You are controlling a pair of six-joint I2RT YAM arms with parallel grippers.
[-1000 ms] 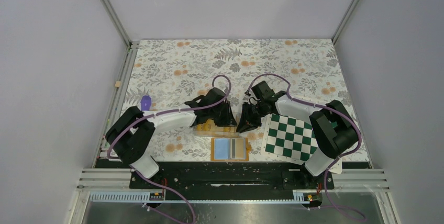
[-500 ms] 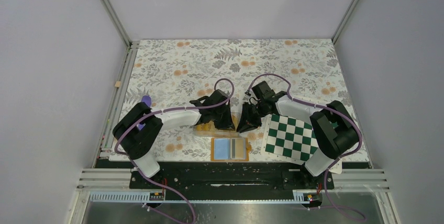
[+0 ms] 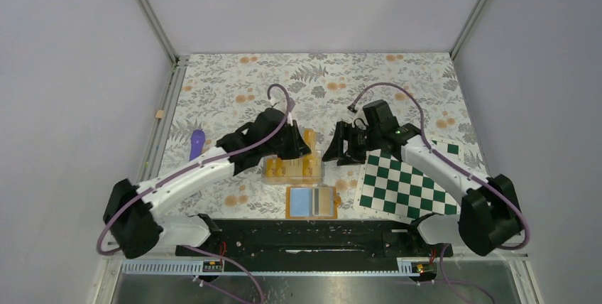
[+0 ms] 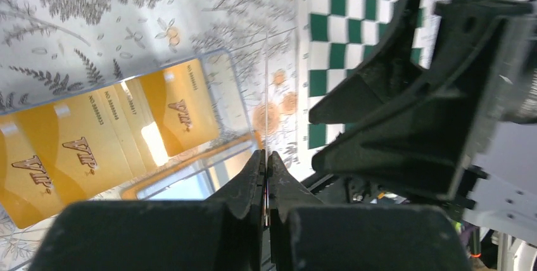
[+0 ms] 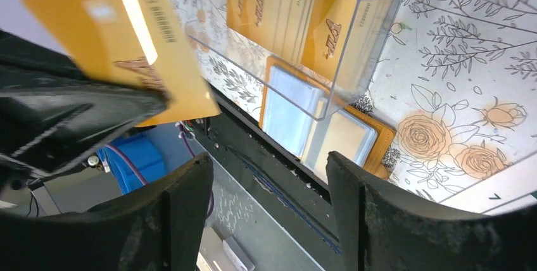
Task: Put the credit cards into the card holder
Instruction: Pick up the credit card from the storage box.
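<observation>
Currently the left arm's fingers (image 4: 259,171) are pinched shut on one thin orange-yellow credit card (image 5: 126,37), aloft near the clear plastic box (image 5: 342,43); the right fingers (image 3: 338,152) gape empty. The open orange card holder (image 3: 311,202) lies on the floral counter (image 3: 234,91); that shallow corner pinch could let the card swivel or drop.
</observation>
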